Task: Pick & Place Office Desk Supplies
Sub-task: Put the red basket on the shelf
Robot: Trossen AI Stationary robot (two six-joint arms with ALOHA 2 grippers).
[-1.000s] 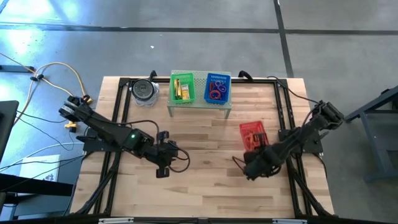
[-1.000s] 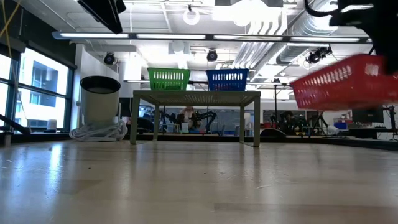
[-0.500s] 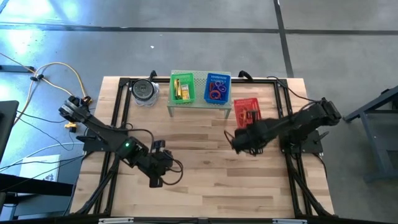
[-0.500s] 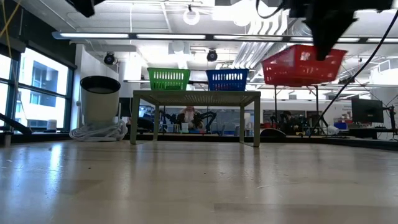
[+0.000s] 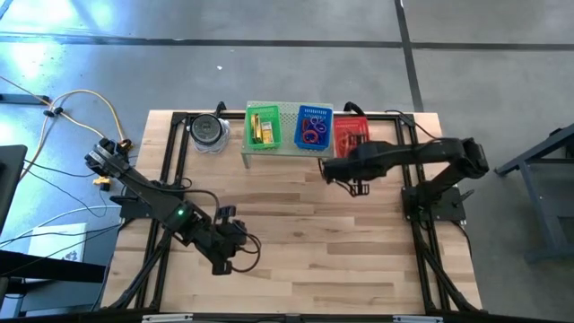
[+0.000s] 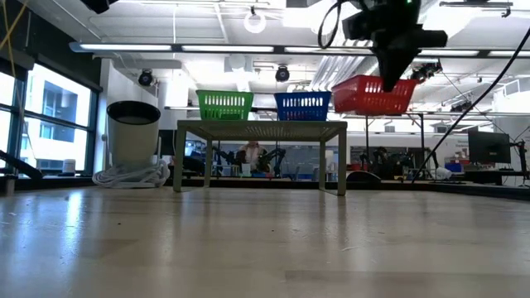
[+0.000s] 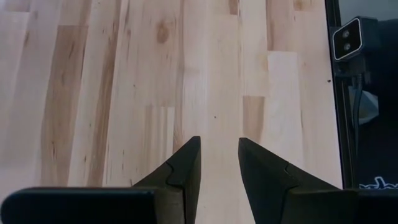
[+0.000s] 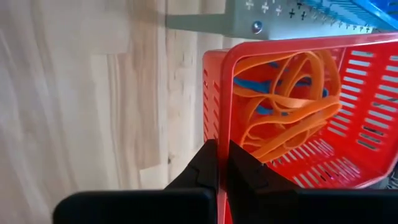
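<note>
My right gripper (image 8: 219, 163) is clamped on the rim of the red slotted plastic basket (image 8: 298, 112), carrying it above the worktop (image 5: 296, 215) beside the pale green perforated stand (image 5: 289, 151); I judge it belongs next to the blue basket (image 5: 314, 127) and green basket (image 5: 263, 125). Inside lie orange-tan and blue band loops (image 8: 286, 99). My left gripper (image 7: 217, 168) waits with fingers apart over bare wood

Red slotted basket (image 8: 348, 106): orange and blue bands (image 8: 292, 93). Green basket (image 5: 263, 126), blue basket (image 5: 314, 127) on pale green stand (image 5: 289, 154). Light wood desk (image 5: 287, 242).
</note>
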